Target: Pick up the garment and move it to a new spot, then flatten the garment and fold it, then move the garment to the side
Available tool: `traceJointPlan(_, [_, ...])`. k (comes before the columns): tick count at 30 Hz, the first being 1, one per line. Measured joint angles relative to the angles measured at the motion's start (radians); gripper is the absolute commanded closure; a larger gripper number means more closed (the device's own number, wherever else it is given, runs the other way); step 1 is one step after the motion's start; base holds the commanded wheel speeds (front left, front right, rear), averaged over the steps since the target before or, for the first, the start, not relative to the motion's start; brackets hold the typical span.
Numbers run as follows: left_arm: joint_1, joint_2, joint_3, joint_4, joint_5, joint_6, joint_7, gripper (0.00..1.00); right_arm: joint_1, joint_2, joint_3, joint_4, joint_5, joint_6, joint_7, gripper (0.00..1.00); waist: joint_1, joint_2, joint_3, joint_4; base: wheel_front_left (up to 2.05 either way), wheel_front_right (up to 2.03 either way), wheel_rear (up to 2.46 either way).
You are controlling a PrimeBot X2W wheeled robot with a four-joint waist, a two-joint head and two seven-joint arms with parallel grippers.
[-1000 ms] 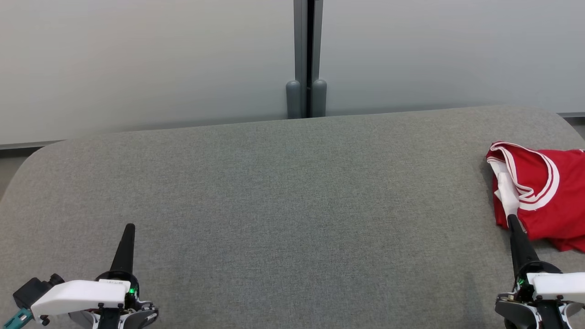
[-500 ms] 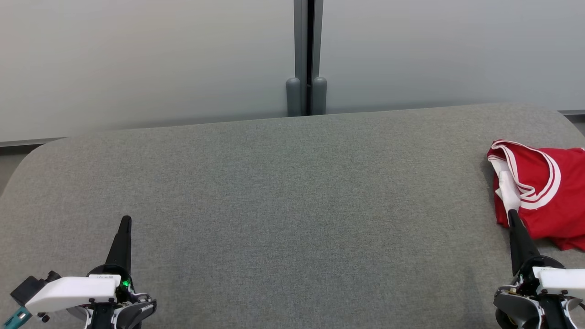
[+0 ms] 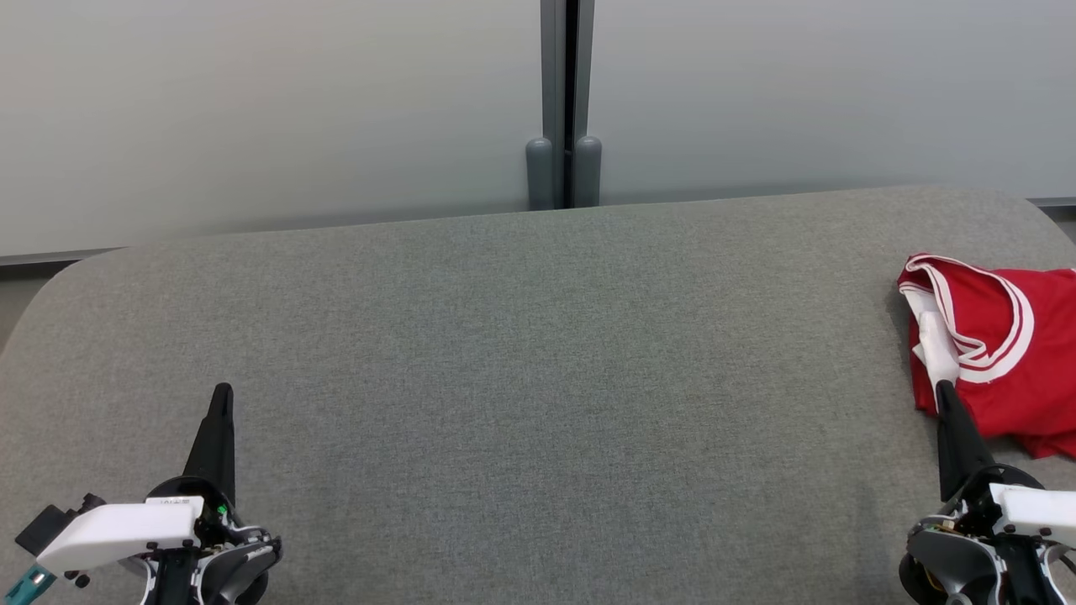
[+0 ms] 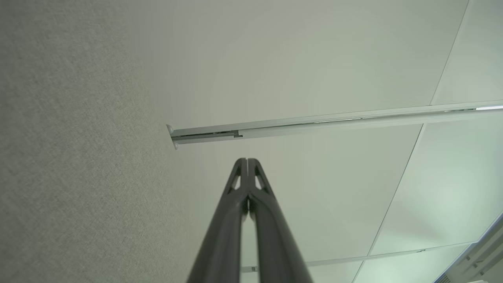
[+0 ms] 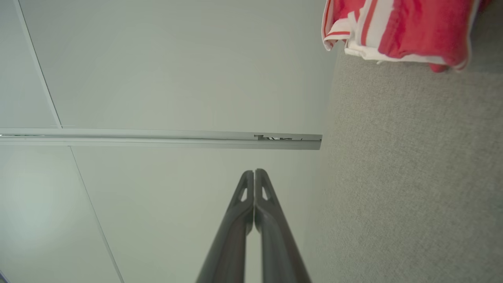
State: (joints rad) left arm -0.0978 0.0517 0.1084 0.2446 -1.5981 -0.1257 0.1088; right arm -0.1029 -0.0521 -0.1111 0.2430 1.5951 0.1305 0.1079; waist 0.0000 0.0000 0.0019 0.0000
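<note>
The garment (image 3: 1017, 361) is a red jersey with white trim, lying folded in a bundle at the right edge of the grey padded surface (image 3: 538, 353). In the head view my right gripper (image 3: 941, 386) is shut, and its tip lies just in front of the jersey's near left edge. The right wrist view has the garment (image 5: 393, 31) off to the upper right, apart from my shut right gripper (image 5: 254, 171), which holds nothing. My left gripper (image 3: 223, 389) is shut and empty at the lower left, far from the jersey. In the left wrist view the left gripper (image 4: 247, 160) has its fingers pressed together.
A pale wall with a grey vertical post (image 3: 565, 101) stands right behind the padded surface. The surface has rounded far corners. Its broad middle stretches between my two grippers.
The whole picture has shifted up slightly, so the camera moved. My left gripper has drifted a little to the left. Both grippers stay shut and the garment lies as before.
</note>
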Motion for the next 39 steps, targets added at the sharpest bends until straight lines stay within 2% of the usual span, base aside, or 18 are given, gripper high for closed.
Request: traceJointPlan(39, [-0.007,-0.002,0.005,0.001,-0.015,-0.005,0.005,1.0,-0.001,0.002,-0.002,0.003,0.017,0.0,0.004,1.0,0.0,0.0,0.001,0.0,0.0,0.0,0.0])
